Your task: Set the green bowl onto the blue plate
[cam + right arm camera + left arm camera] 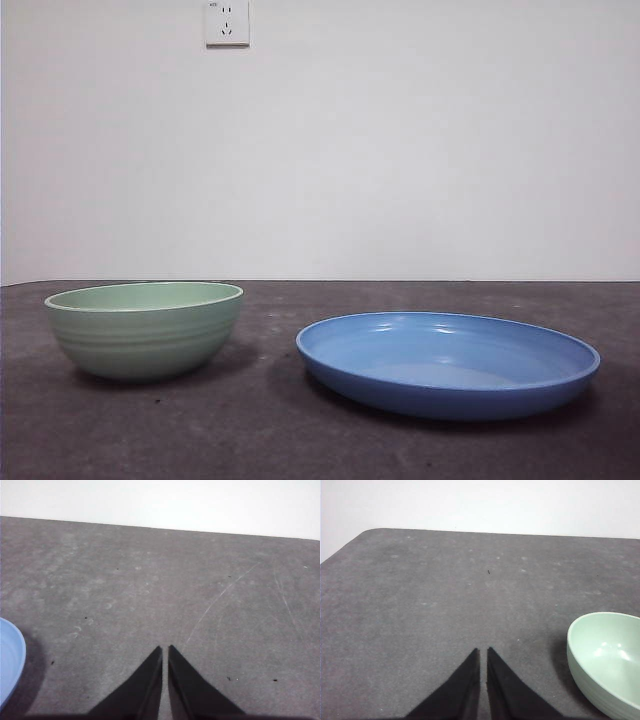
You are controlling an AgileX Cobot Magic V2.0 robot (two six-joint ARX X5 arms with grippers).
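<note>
The green bowl (146, 328) stands upright on the dark table at the left of the front view, empty. To its right, a short gap away, lies the blue plate (447, 362), also empty. In the left wrist view my left gripper (483, 652) is shut, its jaws nearly touching, above bare table with the green bowl (606, 662) off to one side. My right gripper (165, 650) is shut too, over bare table, and only the rim of the blue plate (10, 662) shows at the picture's edge. Neither gripper appears in the front view.
The dark grey table (260, 420) ends at a white wall with a socket (227, 22). A rounded table corner (367, 532) shows in the left wrist view.
</note>
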